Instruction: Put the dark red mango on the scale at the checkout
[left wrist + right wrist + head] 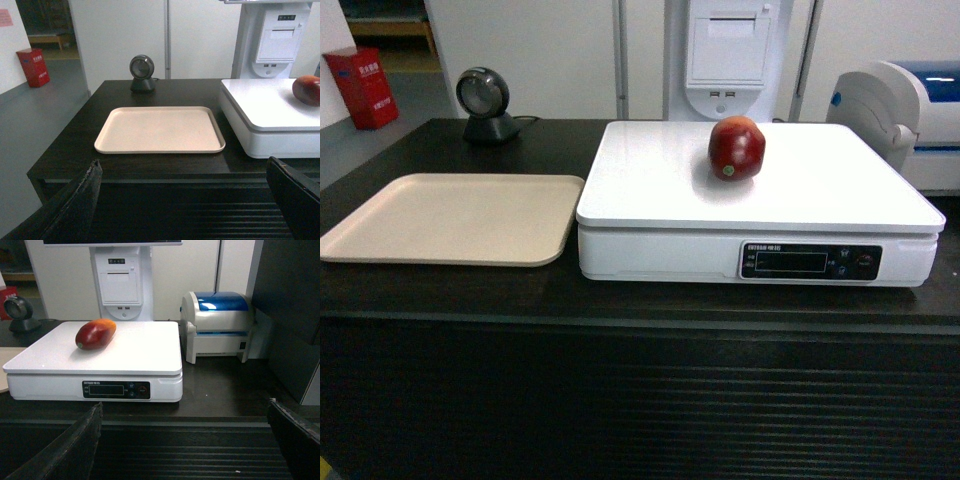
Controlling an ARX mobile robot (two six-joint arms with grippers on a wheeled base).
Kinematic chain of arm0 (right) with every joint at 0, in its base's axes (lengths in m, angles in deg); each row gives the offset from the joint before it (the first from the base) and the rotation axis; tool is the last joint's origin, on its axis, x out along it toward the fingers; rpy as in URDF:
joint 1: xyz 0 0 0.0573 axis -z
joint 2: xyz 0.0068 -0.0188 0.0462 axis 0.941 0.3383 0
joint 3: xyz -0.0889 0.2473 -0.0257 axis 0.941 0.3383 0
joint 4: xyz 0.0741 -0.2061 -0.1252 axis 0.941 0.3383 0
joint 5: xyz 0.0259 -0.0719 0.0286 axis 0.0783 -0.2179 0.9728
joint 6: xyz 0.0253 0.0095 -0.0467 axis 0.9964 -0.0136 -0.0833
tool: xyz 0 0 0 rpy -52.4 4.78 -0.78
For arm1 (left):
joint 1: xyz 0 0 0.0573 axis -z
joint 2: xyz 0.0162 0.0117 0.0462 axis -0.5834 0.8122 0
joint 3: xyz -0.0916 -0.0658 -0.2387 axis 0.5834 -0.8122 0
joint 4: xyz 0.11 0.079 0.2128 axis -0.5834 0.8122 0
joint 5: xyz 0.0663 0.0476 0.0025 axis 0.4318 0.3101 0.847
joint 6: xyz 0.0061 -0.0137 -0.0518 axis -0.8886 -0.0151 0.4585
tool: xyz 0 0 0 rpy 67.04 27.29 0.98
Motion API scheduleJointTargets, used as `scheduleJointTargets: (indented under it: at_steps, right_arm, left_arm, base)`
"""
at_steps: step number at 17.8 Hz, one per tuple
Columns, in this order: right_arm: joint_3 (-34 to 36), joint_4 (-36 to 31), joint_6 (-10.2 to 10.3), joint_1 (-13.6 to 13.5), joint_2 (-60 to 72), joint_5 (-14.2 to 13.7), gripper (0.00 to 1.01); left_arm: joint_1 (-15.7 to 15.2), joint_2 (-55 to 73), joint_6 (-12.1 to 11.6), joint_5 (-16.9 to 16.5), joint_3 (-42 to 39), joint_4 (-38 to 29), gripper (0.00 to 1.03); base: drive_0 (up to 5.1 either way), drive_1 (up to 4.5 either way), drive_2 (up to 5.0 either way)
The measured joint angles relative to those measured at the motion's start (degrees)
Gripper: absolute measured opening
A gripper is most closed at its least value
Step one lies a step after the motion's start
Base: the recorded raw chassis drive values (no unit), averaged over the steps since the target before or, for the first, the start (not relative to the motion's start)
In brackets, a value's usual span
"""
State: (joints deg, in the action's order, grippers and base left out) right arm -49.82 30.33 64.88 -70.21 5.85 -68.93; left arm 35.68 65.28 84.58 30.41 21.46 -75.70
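Observation:
The dark red mango [736, 147] lies on the flat top of the white scale [650, 190], towards its back; the right wrist view shows the mango [95, 334] with an orange end, and the scale [145, 352] with its black display. The scale stands on the dark checkout counter [620, 300], which has a ribbed front. Both grippers hang in front of the counter, below its edge and well short of the mango. My left gripper [182, 200] is open and empty. My right gripper [185, 440] is open and empty too. Neither arm shows in the head view.
A flat beige tray [455, 218] lies left of the scale. A black barcode scanner [485, 103] stands at the counter's back left. A white and blue printer [217, 325] sits right of the scale. A white kiosk [732, 55] rises behind it.

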Motion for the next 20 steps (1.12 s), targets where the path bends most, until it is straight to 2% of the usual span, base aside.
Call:
scheduleJointTargets:
  at_steps: [20]
  right_arm:
    - [0.0,-0.09,0.0,0.0,0.0,-0.02,0.98]
  left_arm:
    - [0.0,0.0,0.0,0.02,0.0,-0.17,0.98]
  base:
    - [0.0,0.0,0.0]
